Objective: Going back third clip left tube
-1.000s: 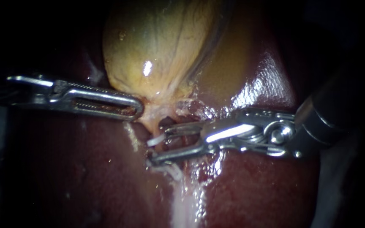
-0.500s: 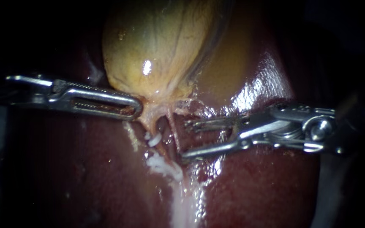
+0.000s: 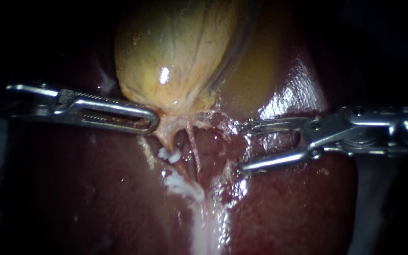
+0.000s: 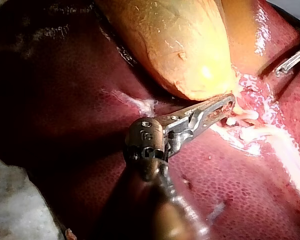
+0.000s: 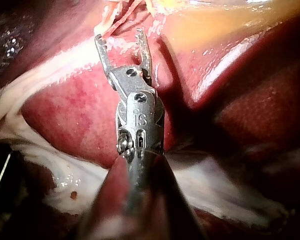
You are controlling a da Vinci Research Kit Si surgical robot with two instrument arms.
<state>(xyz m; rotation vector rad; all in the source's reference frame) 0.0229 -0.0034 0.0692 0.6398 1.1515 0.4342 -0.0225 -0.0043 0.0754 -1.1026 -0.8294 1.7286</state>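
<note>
The yellow gallbladder (image 3: 175, 52) lies on the dark red liver (image 3: 95, 189). My left instrument (image 3: 153, 121) has its jaws shut on the gallbladder's neck, also seen in the left wrist view (image 4: 226, 103). Below the neck the left tube (image 3: 166, 140) carries a white clip (image 3: 169, 154), and more white clip material (image 3: 183, 185) sits lower down. A thin right tube (image 3: 194, 153) runs beside it. My right instrument (image 3: 243, 147) stands open and empty, well to the right of both tubes. In its own wrist view (image 5: 120, 39) the jaws are spread over liver, short of the tubes.
Pale white tissue (image 3: 204, 231) runs down from the tubes over the liver. Wet glossy liver (image 3: 293, 89) rises behind my right instrument. White fatty strands (image 5: 50, 160) cross under the right shaft.
My right instrument has drawn back to the right, away from the left tube, jaws still open. A white clip stays on the tube. The left instrument has held still.
</note>
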